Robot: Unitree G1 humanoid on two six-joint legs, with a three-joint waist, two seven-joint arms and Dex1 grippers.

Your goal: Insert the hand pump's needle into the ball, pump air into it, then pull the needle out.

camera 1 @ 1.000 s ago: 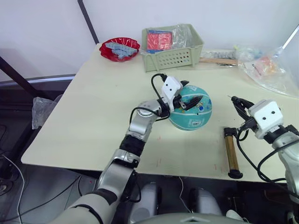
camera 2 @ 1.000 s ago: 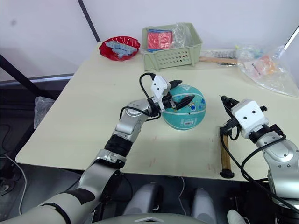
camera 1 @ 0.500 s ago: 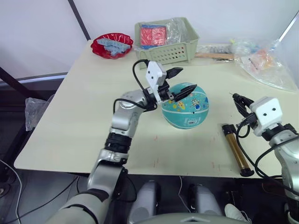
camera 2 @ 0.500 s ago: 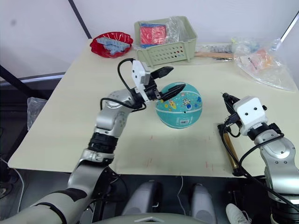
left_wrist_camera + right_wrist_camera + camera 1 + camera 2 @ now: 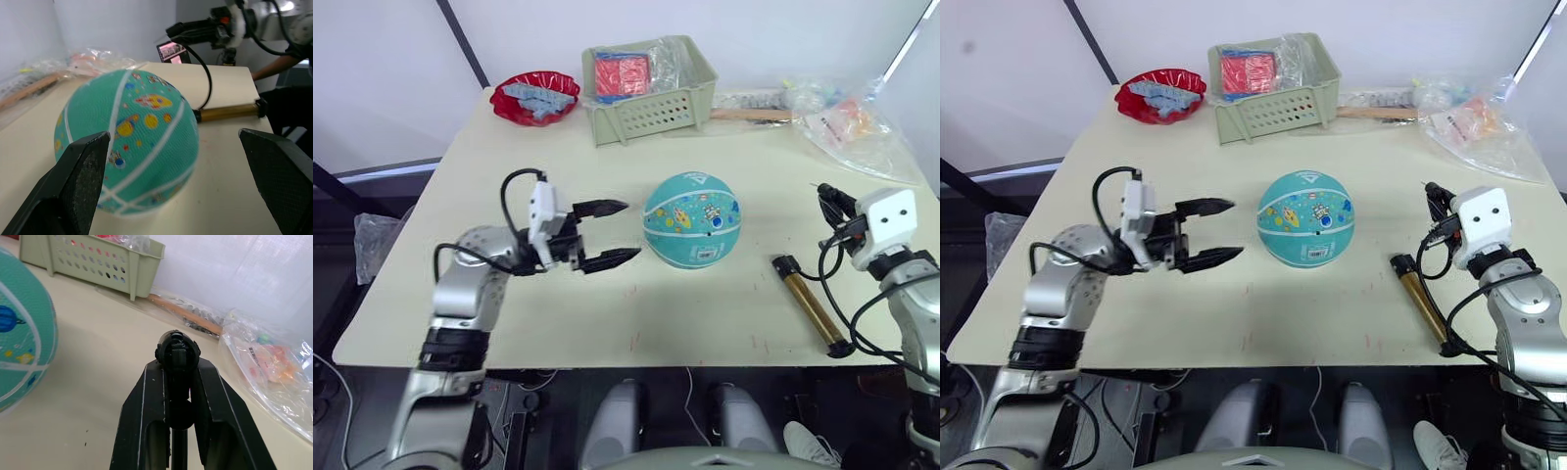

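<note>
In the left eye view, the ball is sitting free on the table, and the left gripper is hovering just beside it with its jaws spread wide, touching nothing. The hand pump is lying on the table near the ball's right side, its hose looping up to the right gripper.

In the right eye view, a white triangle logo and a white label patch are showing on the ball, but no writing is readable.

In the left wrist view, the two fingers are framing the ball without contact.

In the right wrist view, the right gripper's jaws are pinching the black needle fitting at the hose's tip; the needle itself is too small to make out.

Judging from this, insertion is over and the needle is already out again. Doing it well likely meant steadying the ball with the left gripper first, finding the valve, then bringing the needle in straight so it neither bent nor rolled the ball away.
</note>
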